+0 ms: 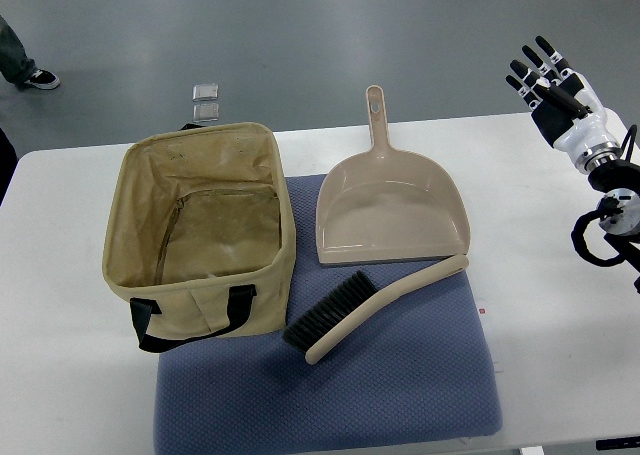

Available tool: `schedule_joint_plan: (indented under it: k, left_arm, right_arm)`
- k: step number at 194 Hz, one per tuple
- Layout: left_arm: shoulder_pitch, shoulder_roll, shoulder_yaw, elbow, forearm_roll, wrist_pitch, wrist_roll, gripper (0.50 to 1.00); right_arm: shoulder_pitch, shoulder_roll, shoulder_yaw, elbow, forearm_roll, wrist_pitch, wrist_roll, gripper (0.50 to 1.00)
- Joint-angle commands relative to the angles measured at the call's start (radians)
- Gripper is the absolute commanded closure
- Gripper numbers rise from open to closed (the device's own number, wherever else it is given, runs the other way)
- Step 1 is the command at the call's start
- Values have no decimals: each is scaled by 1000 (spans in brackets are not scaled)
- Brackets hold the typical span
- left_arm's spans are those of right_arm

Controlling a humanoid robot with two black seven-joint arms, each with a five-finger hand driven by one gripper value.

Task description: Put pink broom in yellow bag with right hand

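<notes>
The broom [375, 303] lies flat on the blue mat [400, 395], its pale handle running up toward the mat's right edge and its dark bristles pointing down toward the bag, so the long handle is the free end on the right hand's side, which looks like the natural place to take hold. Just above it, touching or nearly touching the handle's far end, sits the dustpan [392, 210], mouth facing the broom and its own handle pointing toward the desk's far edge; the pair reads as a set laid out together. To the left, the bag [200, 237] stands upright with its mouth wide open and its black straps [190, 320] hanging down the near side, its right side resting on the mat's left part, so the drop looks short and unobstructed. The right hand [555, 85] hovers off by the desk's far right corner, well apart from the broom, fingers spread and pointing up-left, holding nothing. The left arm is not in view. On the floor beyond the desk, a person's shoe [40, 77] shows.
</notes>
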Motion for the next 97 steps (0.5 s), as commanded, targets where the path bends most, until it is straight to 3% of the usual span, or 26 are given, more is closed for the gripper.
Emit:
schedule_joint_plan:
  k: [1,97]
  left_arm:
    - [0,0,3,-1,1,-2,0,500]
    - [0,0,-1,5,1,0,0,500]
  right_arm:
    - [0,3,0,1,0,0,0,572]
    - [20,3,-1,1,0,3,-2,570]
